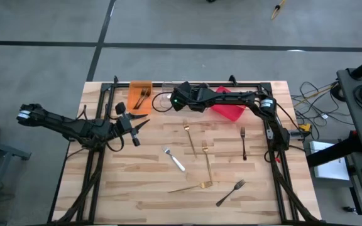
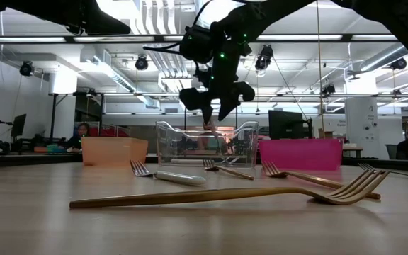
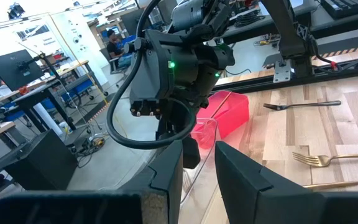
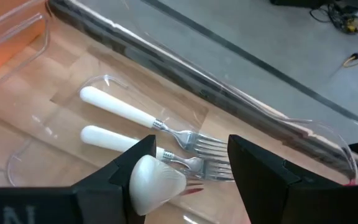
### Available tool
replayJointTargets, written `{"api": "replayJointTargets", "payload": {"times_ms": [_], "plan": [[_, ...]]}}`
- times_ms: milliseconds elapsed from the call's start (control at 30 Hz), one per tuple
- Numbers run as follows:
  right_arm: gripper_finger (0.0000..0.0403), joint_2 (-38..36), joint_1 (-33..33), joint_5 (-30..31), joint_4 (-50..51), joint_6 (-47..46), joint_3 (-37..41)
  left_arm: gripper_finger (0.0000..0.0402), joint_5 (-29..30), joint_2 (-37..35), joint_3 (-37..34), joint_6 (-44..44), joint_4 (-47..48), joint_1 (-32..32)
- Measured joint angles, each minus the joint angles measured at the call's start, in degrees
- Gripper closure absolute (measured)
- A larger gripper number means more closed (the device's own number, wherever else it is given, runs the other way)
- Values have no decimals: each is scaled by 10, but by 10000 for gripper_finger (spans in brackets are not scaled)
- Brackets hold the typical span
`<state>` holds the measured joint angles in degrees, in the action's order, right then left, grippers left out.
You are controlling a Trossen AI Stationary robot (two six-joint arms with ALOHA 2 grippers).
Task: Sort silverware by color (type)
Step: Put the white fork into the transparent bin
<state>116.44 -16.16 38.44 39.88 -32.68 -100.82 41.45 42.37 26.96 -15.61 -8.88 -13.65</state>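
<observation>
My right gripper (image 1: 173, 100) hangs open over the clear bin (image 2: 168, 145) at the table's far edge, pointing slantwise down into it. Two white-handled forks (image 4: 135, 115) lie flat on the bin's floor. A third white handle's rounded end (image 4: 156, 182) stands up between the right gripper's (image 4: 188, 152) fingers. Dark forks (image 1: 142, 97) lie in the orange bin (image 1: 132, 88). Gold forks (image 1: 189, 135) (image 1: 207, 163), a white-handled fork (image 1: 175, 159) and dark forks (image 1: 243, 143) (image 1: 230, 193) lie flat on the table. My left gripper (image 1: 140, 127) waits level at the left, open by a narrow gap, holding nothing. My right gripper has the third fork's white handle end (image 4: 156, 182) close against the inner side of one finger (image 4: 126, 165), with a clear gap to the other finger. Whether that finger touches the handle, I cannot tell. The handle points up toward the wrist, with the fork's lower part in the bin.
The red bin (image 1: 231, 112) stands right of the clear one, under the right arm. Another gold piece (image 1: 190, 187) lies near the front. Black frame rails (image 1: 275, 157) run along the table's sides. People sit at desks in the room behind.
</observation>
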Motion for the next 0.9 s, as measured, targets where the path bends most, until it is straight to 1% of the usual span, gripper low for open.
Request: {"api": "replayJointTargets", "payload": {"times_ms": [167, 267, 467, 600, 900], "plan": [[206, 0, 0, -1, -6, -8, 0, 325, 0, 0, 0, 0, 0, 0], [188, 0, 0, -11, -19, -8, 0, 325, 0, 0, 0, 0, 0, 0], [151, 0, 0, -12, -21, -8, 0, 325, 0, 0, 0, 0, 0, 0], [134, 0, 0, -12, -21, -7, 0, 325, 0, 0, 0, 0, 0, 0], [124, -5, 0, -11, -27, -2, 0, 325, 0, 0, 0, 0, 0, 0]]}}
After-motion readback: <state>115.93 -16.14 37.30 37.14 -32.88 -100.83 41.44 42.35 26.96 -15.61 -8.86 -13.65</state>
